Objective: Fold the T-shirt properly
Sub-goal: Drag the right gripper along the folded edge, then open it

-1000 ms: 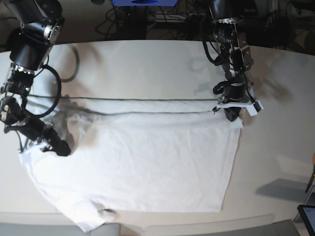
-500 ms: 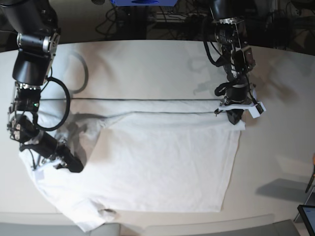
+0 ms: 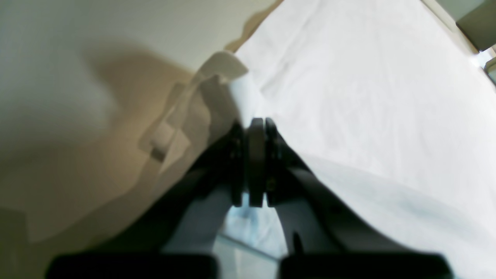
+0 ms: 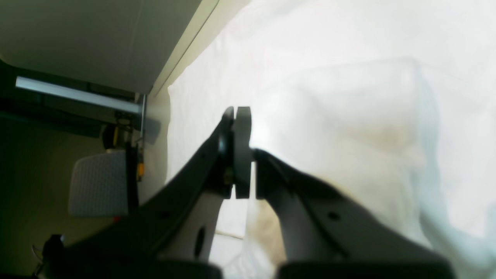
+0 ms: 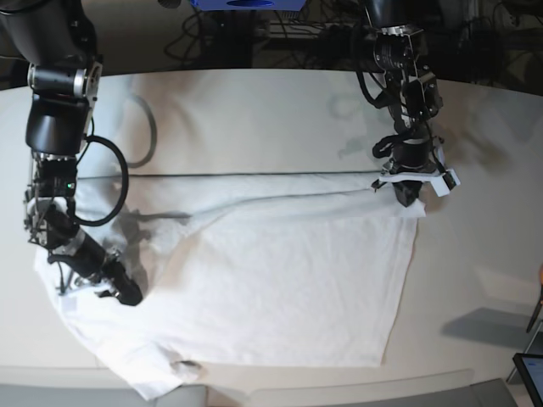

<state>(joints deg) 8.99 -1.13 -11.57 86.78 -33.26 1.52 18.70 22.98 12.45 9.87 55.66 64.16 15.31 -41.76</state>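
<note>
The T-shirt (image 5: 254, 280) lies spread on the table (image 5: 254, 110), covering its near half, with one edge running across the table's middle from side to side. In the base view the left gripper (image 5: 409, 197) sits at the shirt's far right corner, and the right gripper (image 5: 127, 294) sits on the shirt's left side, nearer the front edge. A bunched part of the shirt lies at the front left, by the table's near edge

Overhead light cast arm shadows on the pale surface (image 5: 254, 110); both wrist views were soft, blurred, overexposed.
</note>
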